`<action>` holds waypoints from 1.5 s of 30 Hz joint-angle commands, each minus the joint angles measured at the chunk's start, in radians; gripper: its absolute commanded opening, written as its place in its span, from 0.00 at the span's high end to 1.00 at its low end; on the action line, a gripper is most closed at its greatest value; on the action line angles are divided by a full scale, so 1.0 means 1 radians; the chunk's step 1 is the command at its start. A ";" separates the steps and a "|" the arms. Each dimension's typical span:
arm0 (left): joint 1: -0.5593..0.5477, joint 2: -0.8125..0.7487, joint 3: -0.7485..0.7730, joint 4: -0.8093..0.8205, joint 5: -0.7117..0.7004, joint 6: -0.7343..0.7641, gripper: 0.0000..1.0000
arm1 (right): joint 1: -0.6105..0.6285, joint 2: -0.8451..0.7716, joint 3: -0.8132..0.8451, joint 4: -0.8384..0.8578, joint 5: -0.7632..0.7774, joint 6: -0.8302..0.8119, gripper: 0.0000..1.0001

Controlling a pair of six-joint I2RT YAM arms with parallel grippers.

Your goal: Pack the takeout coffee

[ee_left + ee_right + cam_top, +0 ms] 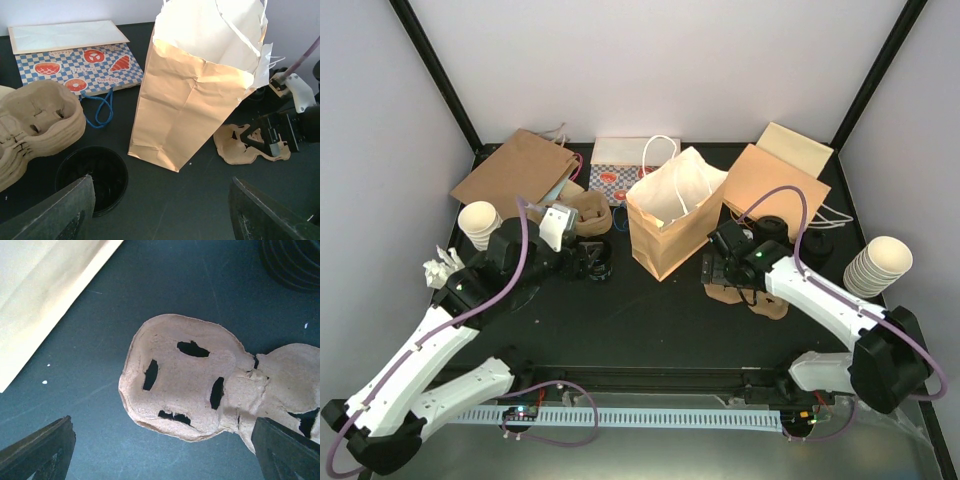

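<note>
Two hands released. Left of the bag (190,100), your left hand (160,192) hovers over a coffee cup (95,175); right of it, right hand (161,422) over a pulp carrier (190,375). Next, likely: descend, clench cup.

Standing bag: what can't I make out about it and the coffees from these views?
Standing bag contents: top view, its own walls hide the floor; left wrist shows only the outside and upper inside.
Coffee cup at the left gripper: left wrist, near rim behind a finger; top view, mostly under the gripper.
Cups behind the right arm: top view, small, cable crosses; count unclear.
</note>
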 commanded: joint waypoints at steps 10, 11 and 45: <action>0.005 0.002 -0.014 0.030 0.027 -0.018 0.24 | -0.044 0.116 0.000 0.055 0.017 0.023 0.03; 0.004 0.003 -0.013 0.030 0.025 -0.018 0.24 | -0.047 0.122 -0.003 0.065 0.015 0.024 0.04; 0.005 0.009 -0.010 0.023 0.047 -0.028 0.24 | -0.079 0.124 -0.047 0.115 -0.130 0.002 0.37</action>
